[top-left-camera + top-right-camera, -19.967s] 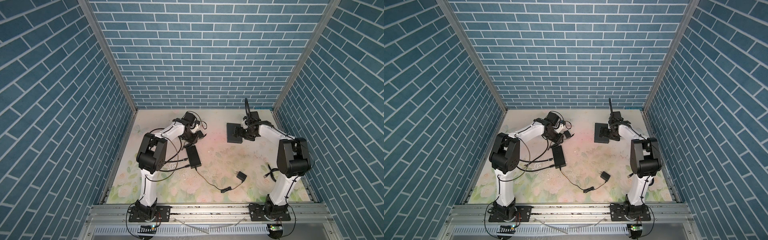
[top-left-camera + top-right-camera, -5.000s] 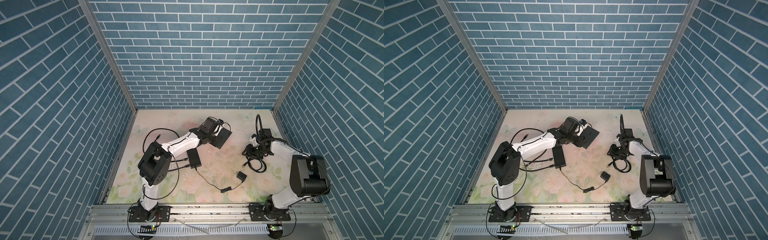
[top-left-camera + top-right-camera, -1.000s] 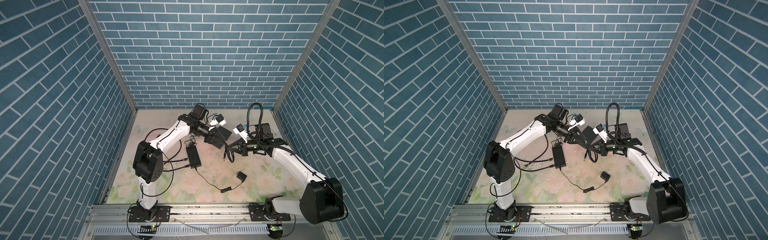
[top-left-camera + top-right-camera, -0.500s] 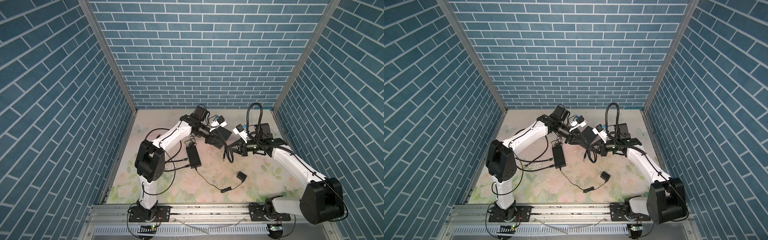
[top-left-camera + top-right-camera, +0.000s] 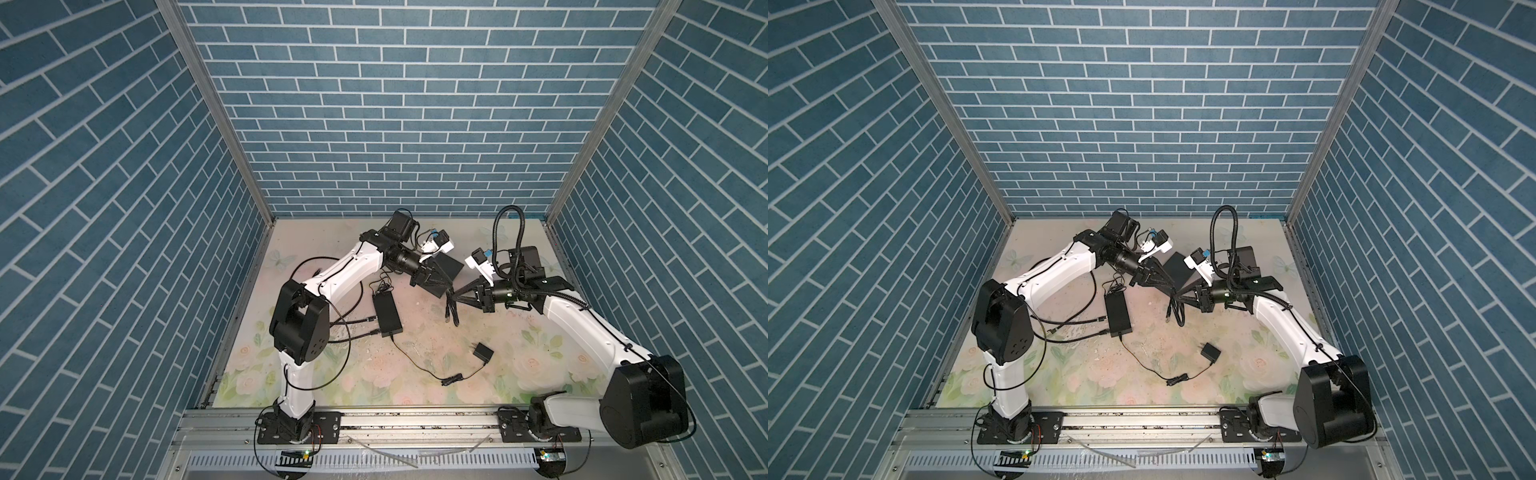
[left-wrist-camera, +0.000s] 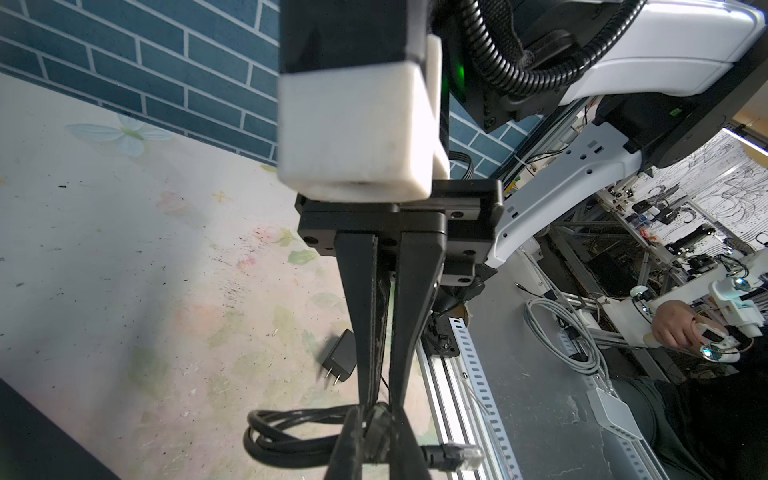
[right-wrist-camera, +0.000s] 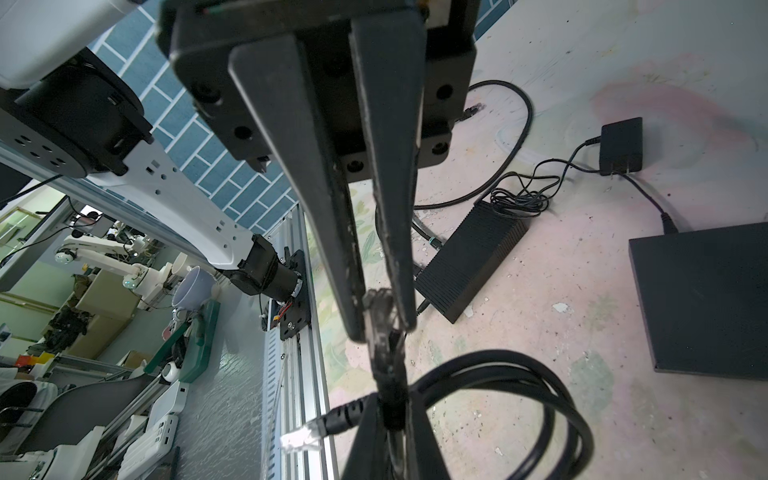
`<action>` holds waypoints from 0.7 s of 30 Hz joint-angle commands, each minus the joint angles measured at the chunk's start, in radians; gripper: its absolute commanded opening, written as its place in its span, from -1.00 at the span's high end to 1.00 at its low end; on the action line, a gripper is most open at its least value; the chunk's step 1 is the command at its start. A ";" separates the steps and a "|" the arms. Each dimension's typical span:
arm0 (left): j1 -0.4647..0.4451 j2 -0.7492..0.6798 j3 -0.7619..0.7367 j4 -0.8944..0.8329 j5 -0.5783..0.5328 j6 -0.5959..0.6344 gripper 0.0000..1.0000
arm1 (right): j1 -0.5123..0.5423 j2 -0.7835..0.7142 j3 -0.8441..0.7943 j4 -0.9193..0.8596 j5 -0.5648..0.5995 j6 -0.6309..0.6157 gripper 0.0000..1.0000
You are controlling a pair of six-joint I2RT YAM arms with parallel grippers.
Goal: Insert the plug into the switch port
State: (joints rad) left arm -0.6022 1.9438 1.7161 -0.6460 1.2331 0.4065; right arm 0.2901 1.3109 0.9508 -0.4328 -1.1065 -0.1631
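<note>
Our left gripper (image 7: pixel 382 328) pinches narrowly on the small clear plastic plug (image 7: pixel 380 307). Tip to tip with it, our right gripper (image 7: pixel 392 409) is closed on the round black cable (image 7: pixel 519 365) just behind that plug. The plug's long axis runs along the line of both grippers, its nose pointing into the left jaws. The pinch sits high above the table, clear of the flat black box switch (image 5: pixel 449 266). We cannot see the port, so we judge the plug needs turning toward the switch; the left arm is nearer.
</note>
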 commanded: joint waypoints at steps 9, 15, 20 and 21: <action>-0.012 -0.016 -0.134 0.333 -0.074 -0.311 1.00 | 0.008 -0.037 0.007 -0.014 0.154 0.005 0.72; -0.013 -0.021 -0.158 0.419 -0.286 -0.528 1.00 | 0.010 -0.144 -0.080 0.096 0.508 0.129 0.44; -0.013 -0.023 -0.187 0.489 -0.407 -0.726 1.00 | 0.065 -0.251 -0.210 0.291 0.774 0.211 0.26; -0.016 -0.027 -0.202 0.521 -0.410 -0.759 1.00 | 0.089 -0.268 -0.238 0.339 0.823 0.217 0.25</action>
State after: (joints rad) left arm -0.6140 1.9419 1.5494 -0.2218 0.9100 -0.1856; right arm 0.3347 1.0801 0.7815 -0.2466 -0.5007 -0.0059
